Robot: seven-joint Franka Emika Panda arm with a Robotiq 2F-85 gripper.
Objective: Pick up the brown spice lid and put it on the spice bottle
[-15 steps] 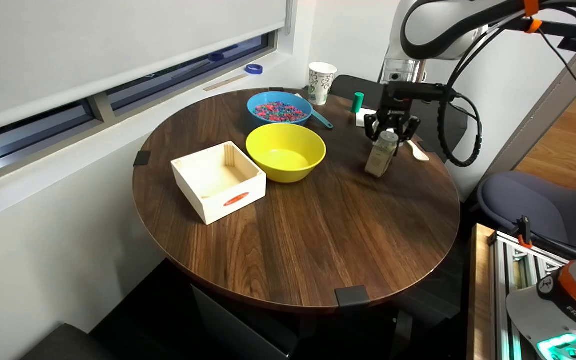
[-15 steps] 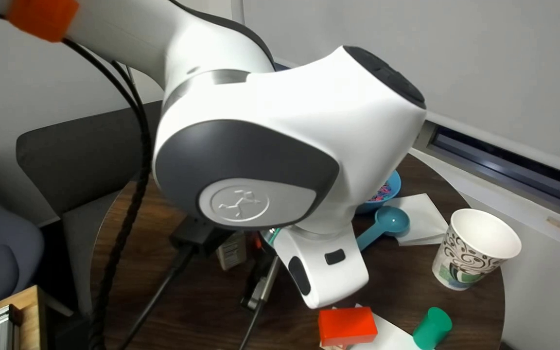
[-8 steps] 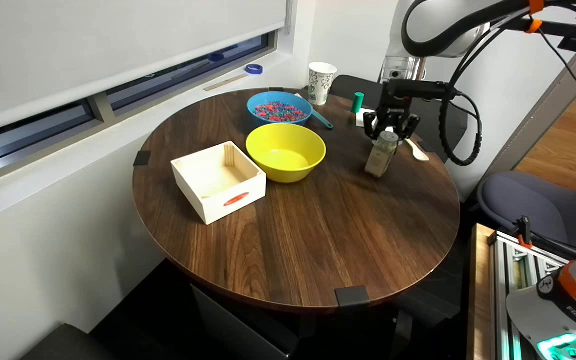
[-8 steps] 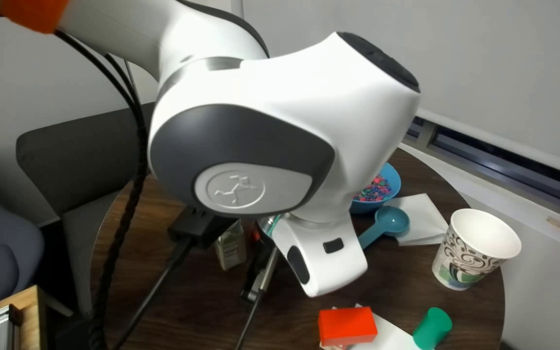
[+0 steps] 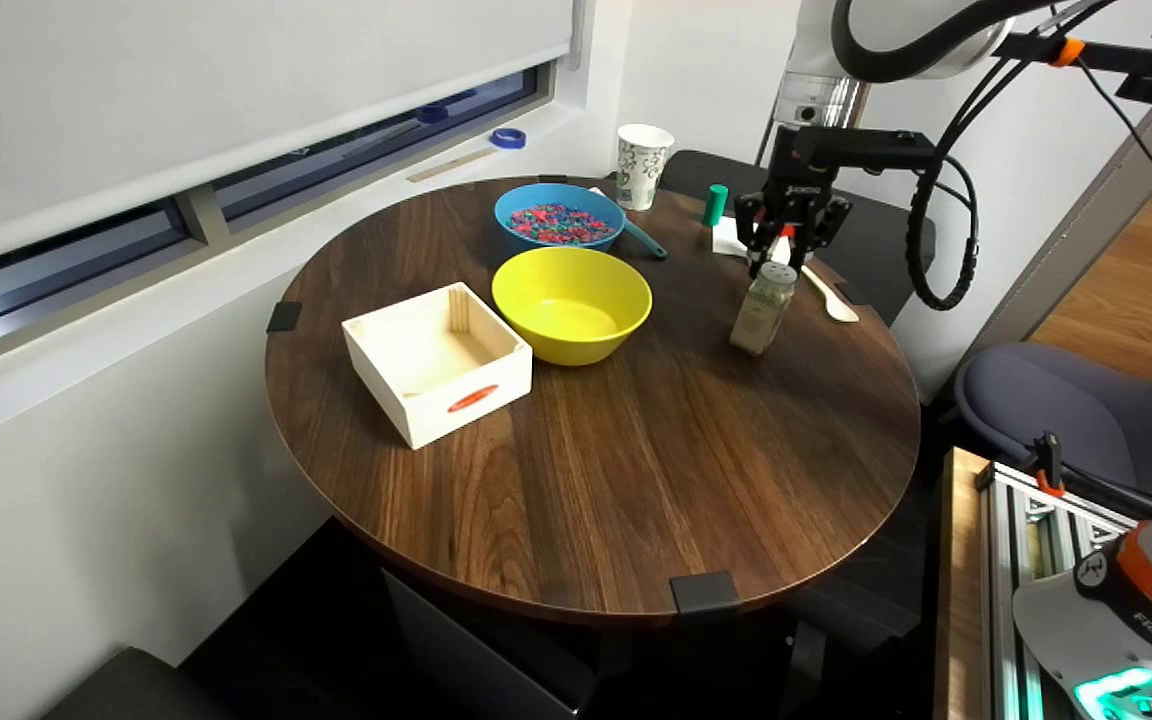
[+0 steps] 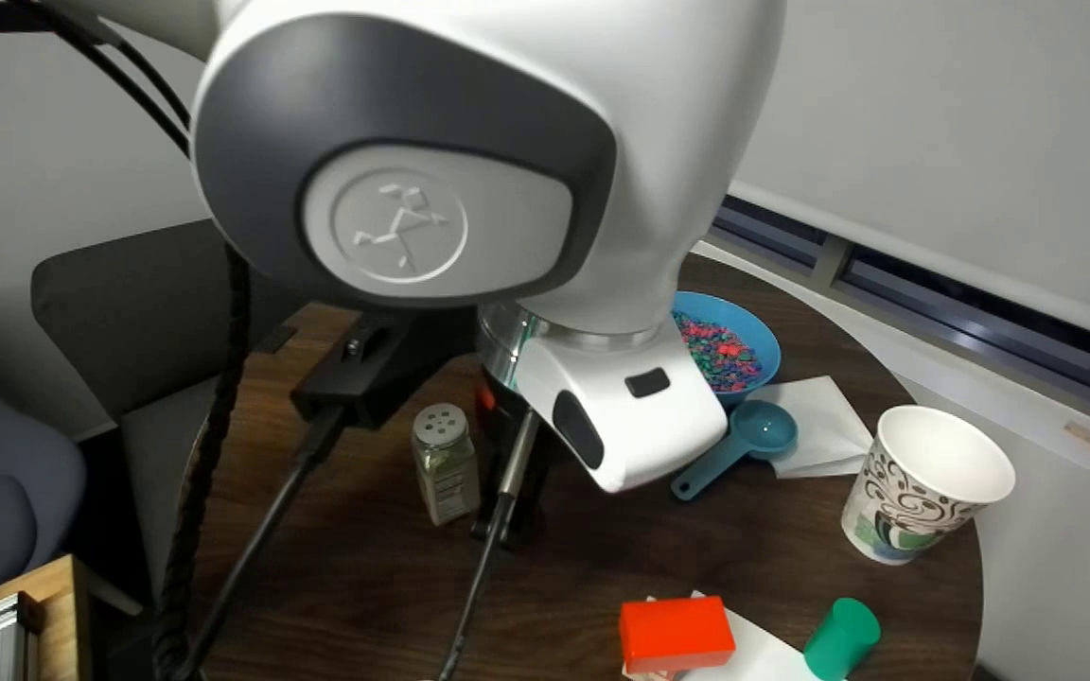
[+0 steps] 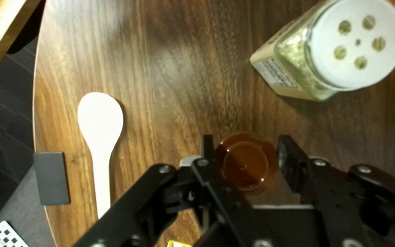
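The brown lid (image 7: 249, 164) is a round, translucent cap. It sits between the fingertips of my gripper (image 7: 246, 147) in the wrist view, with a finger against each side, and appears lifted off the table. The spice bottle (image 7: 295, 67) stands upright on the table to the upper right of the lid in the wrist view. Its white shaker top with holes is bare. The bottle also shows in both exterior views (image 5: 761, 318) (image 6: 450, 478). In an exterior view my gripper (image 5: 778, 255) is just behind the bottle top, and the lid is hidden there.
A white spoon (image 7: 99, 127) lies left of the gripper in the wrist view. A yellow bowl (image 5: 576, 350), a blue bowl (image 5: 510, 234), a wooden box (image 5: 411, 418) and a paper cup (image 6: 914, 492) stand on the table. A red box (image 6: 677, 634) and green cylinder (image 6: 843, 638) sit nearby.
My arm and gripper have risen, mostly in the last half second, uncovering more of the bottle and a red object behind the gripper. The bottle has not moved.
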